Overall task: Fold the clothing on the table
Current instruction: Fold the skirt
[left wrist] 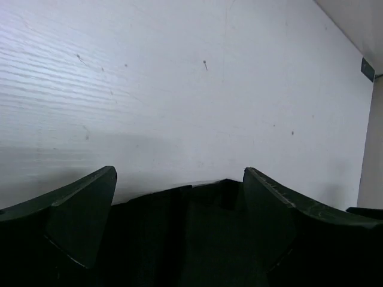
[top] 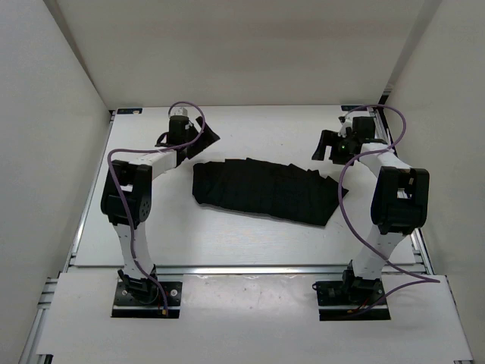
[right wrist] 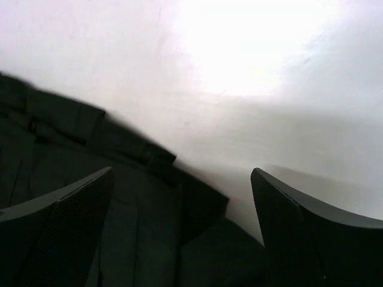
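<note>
The black clothing (top: 265, 189) lies flat on the white table (top: 258, 129), as a long wrinkled band across the middle. My left gripper (top: 203, 136) hovers just behind its left end, and my right gripper (top: 324, 146) just behind its right end. In the left wrist view the left gripper (left wrist: 179, 173) is open, with the clothing (left wrist: 179, 233) lying low between the fingers and not pinched. In the right wrist view the right gripper (right wrist: 182, 173) is open above the clothing's (right wrist: 137, 227) ragged edge.
White walls (top: 45, 114) close in the table on the left, back and right. A metal rail (top: 250, 269) runs across between the clothing and both arm bases. Purple cables (top: 356, 220) loop off each arm.
</note>
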### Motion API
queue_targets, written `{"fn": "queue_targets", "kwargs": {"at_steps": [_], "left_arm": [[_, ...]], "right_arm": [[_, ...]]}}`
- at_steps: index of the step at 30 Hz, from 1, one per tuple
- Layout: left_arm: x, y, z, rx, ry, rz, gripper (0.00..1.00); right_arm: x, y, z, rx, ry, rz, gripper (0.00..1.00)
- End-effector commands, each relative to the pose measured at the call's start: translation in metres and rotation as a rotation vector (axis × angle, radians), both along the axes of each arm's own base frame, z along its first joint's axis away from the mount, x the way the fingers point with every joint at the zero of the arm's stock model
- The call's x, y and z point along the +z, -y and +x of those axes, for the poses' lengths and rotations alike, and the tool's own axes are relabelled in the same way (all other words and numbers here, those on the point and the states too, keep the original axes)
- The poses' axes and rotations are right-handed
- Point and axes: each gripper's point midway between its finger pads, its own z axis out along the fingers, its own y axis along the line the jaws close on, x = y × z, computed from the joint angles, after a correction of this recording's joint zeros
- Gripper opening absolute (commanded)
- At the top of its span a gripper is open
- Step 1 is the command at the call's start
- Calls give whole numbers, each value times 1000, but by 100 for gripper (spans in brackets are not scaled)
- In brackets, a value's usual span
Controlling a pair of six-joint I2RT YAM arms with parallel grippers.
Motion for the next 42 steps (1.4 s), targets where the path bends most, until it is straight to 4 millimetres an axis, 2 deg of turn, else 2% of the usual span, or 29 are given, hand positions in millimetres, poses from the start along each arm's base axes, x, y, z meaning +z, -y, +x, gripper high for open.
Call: {"fn": "queue_targets", "kwargs": {"at_steps": [1,2,3,5,6,8,10,11,12,13,14,15,17,18,20,21,23,24,26,29,31,33,35,37,39,41,42], "left_arm": [[94,-22,15,74,230,0,99],[102,-20,13,55,246,0,99],[108,-13,6,-16,253,36,98],[121,17,-6,-168,255,149,98],[101,26,-21,-228,178,208,99],[79,52,-51,-402,117,322,99],[57,65,-73,-514,54,353,99],[41,74,-90,-575,15,364,99],[40,85,-100,-626,20,374,99],[35,85,-106,-655,3,390,98],[31,98,-116,-691,0,406,97],[29,105,-125,-725,6,423,96],[21,114,-133,-739,-23,409,91],[13,111,-133,-732,-57,398,88],[-4,104,-135,-701,-140,338,66],[-15,96,-135,-691,-182,315,53],[-32,80,-133,-638,-257,277,40],[-37,77,-131,-630,-257,283,36],[-39,72,-121,-589,-248,274,32],[-59,50,-109,-481,-320,260,21],[-68,44,-104,-440,-326,264,12],[-75,37,-100,-394,-329,286,6],[-83,29,-102,-359,-344,318,5],[-89,24,-105,-329,-361,336,0],[-89,20,-105,-306,-363,333,0],[-78,16,-100,-280,-337,333,0],[-64,15,-92,-258,-284,341,0]], "right_arm": [[43,23,26,-81,144,-121,99],[50,30,26,-79,167,-152,99],[57,26,25,-22,205,-159,100],[63,12,17,116,239,-143,96],[66,0,11,193,249,-104,94],[65,-18,-5,291,238,-65,93],[59,-27,-20,368,215,-44,90],[56,-31,-23,399,209,-25,84],[57,-36,-31,438,205,27,73],[60,-44,-38,479,214,96,65],[59,-47,-45,487,203,156,49],[62,-47,-45,483,210,177,34],[63,-60,-56,510,196,280,22],[61,-66,-61,523,184,294,15],[64,-83,-76,563,134,363,2],[60,-96,-86,609,105,349,0],[50,-110,-97,666,54,295,0],[49,-110,-98,682,45,275,0],[35,-113,-95,680,-37,302,0],[15,-106,-95,584,-185,413,0],[-9,-103,-101,615,-201,318,0],[-32,-103,-106,601,-302,291,0],[-48,-95,-101,522,-392,278,0],[-62,-90,-99,493,-400,203,0],[-68,-87,-97,478,-413,150,0],[-68,-83,-88,440,-402,125,0],[-64,-81,-83,428,-385,125,0]]}}
